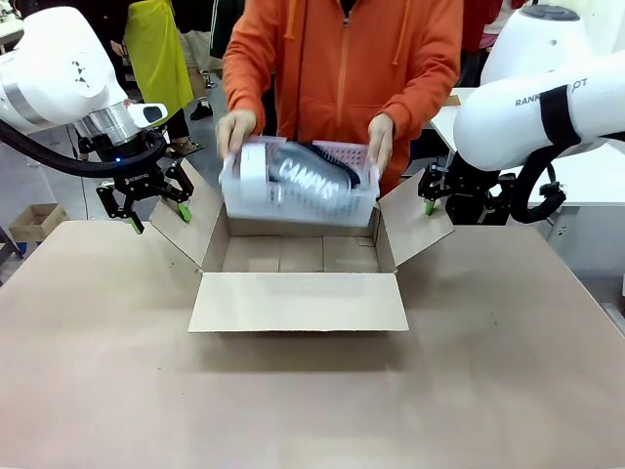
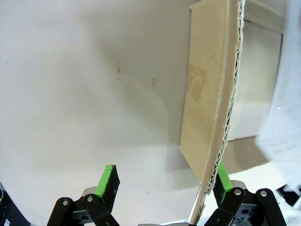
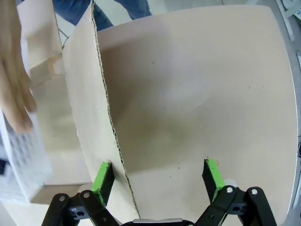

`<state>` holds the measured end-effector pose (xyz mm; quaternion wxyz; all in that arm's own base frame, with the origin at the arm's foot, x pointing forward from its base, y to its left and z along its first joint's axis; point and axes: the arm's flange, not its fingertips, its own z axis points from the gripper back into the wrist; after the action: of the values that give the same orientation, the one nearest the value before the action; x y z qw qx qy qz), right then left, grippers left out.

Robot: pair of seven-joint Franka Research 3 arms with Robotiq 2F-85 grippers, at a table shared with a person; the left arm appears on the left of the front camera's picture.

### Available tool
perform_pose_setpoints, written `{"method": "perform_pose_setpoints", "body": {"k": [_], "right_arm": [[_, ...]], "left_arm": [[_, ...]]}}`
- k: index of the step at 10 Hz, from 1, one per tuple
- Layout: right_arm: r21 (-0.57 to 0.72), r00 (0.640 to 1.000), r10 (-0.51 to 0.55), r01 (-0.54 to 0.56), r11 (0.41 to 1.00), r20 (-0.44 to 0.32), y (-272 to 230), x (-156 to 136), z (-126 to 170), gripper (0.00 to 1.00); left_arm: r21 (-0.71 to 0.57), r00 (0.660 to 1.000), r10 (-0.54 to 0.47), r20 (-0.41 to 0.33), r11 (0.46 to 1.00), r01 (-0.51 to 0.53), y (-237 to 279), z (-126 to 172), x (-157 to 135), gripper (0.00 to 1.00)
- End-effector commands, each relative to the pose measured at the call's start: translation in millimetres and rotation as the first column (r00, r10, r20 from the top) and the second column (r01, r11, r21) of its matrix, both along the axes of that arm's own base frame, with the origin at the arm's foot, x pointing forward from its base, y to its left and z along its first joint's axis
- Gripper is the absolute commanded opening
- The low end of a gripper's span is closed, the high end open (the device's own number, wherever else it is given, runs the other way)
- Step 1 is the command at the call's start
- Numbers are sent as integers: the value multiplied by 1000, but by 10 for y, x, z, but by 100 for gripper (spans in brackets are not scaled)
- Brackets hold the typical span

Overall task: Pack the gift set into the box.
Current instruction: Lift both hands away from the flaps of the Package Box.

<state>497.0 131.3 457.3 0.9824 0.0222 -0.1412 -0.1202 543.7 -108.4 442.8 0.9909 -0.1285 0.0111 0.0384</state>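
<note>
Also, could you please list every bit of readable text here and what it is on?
"CAMPUS": white letters on the dark pouch in the tray.
"RANK" and "OT": on the right arm, the rest hidden by a black strap.
Small white print on the left end effector: too small to read.

A broad table (image 1: 98,391) with a plain tan top takes up the near part of the front view; the left wrist view shows a few small pale flecks (image 2: 118,74) on its surface. A person in an orange hooded sweatshirt (image 1: 342,59) stands at its far side, with blue trousers (image 3: 75,9) seen from the right wrist. Behind, at left, hangs a yellow-green garment (image 1: 156,49). A small open cardboard box (image 1: 34,220) sits beyond the table's left edge, and a white tabletop (image 1: 596,176) lies off to the right.
</note>
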Motion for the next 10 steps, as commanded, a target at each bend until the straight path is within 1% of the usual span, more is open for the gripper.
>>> {"method": "perform_pose_setpoints", "body": {"k": [1,10], "right_arm": [[-26,1000,-26,26,999,7,18,10,18,100],[-26,1000,-26,26,999,7,18,10,18,100]], "left_arm": [[18,1000,9,7,1000,-10,-1,10,-21,100],[18,1000,9,7,1000,-10,-1,10,-21,100]]}}
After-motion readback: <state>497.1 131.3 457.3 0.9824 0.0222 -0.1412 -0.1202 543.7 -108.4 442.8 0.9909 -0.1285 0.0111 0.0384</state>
